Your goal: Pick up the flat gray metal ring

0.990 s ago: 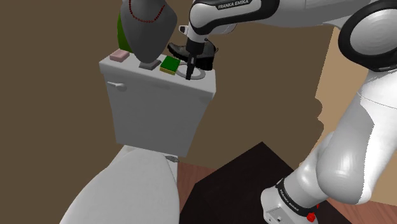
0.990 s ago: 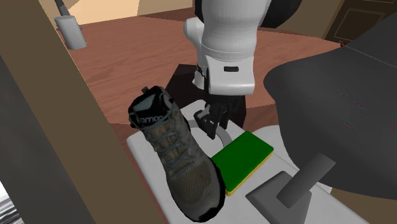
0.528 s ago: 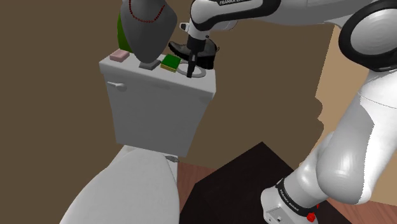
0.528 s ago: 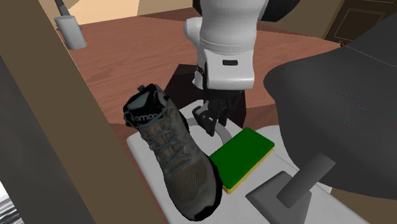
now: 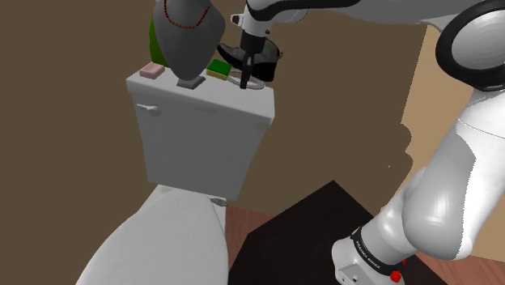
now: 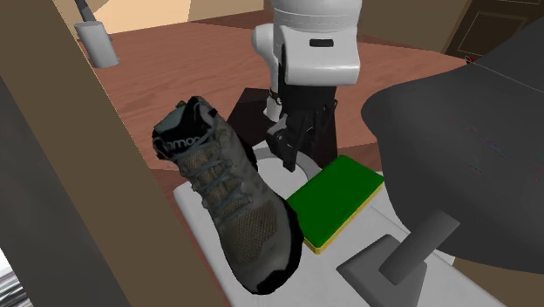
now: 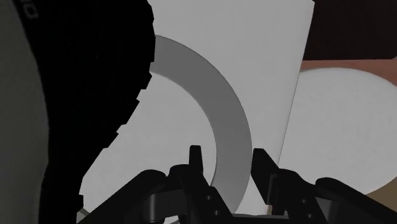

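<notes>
- The gripper (image 7: pixel 229 156) is right on top of the flat gray ring (image 7: pixel 226 118). Its two black fingers straddle one stretch of the band, one finger on the inside edge and one on the outside. They have the band pinched between them.
- The ring is being lifted off the white toilet tank lid (image 5: pixel 174 91), near the lid's corner. From the fingers the band arcs away and disappears under the dark hiking boot (image 6: pixel 231 205).
- In the second exterior view, the boot is at about 8 o'clock from the gripper (image 6: pixel 289 153). A green block with a yellow base (image 6: pixel 336 202) is at about 4 o'clock, so it's pretty cramped.
- In the shoulder view, the gripper (image 5: pixel 245 74) comes down almost vertical. A gray bust with a red necklace (image 5: pixel 184 36) is at 9 o'clock, and a pink bar (image 5: pixel 151 71) is further out the same way.
- The band runs lengthwise through the gap, so the fingers squeeze it across its width.
- It's thin and flat, so my worry is the fingers sliding off it. The boot is crowding that side too.
</notes>
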`<state>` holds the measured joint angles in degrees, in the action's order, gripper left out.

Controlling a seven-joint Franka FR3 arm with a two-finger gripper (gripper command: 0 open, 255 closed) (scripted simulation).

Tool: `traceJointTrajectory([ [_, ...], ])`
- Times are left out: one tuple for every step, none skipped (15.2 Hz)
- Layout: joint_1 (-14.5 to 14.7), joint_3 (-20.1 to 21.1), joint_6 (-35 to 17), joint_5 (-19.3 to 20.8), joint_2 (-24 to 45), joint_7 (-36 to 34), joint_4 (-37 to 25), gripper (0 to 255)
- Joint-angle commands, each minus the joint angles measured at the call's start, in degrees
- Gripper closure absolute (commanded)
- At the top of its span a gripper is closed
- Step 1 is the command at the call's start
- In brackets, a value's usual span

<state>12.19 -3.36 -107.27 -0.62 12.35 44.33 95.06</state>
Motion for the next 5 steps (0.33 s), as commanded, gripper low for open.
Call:
traceJointTrajectory([
  [0.02,0.00,1.46,0.04,-0.28,-0.03,-1.36,255],
  [0.01,0.00,2.21,0.04,-0.34,-0.03,-2.05,255],
  [0.01,-0.01,2.97,0.05,-0.38,-0.03,-2.76,255],
  [0.01,-0.01,3.08,0.05,-0.40,-0.03,-2.86,255],
  [0.01,-0.01,3.08,0.05,-0.39,-0.03,-2.87,255],
])
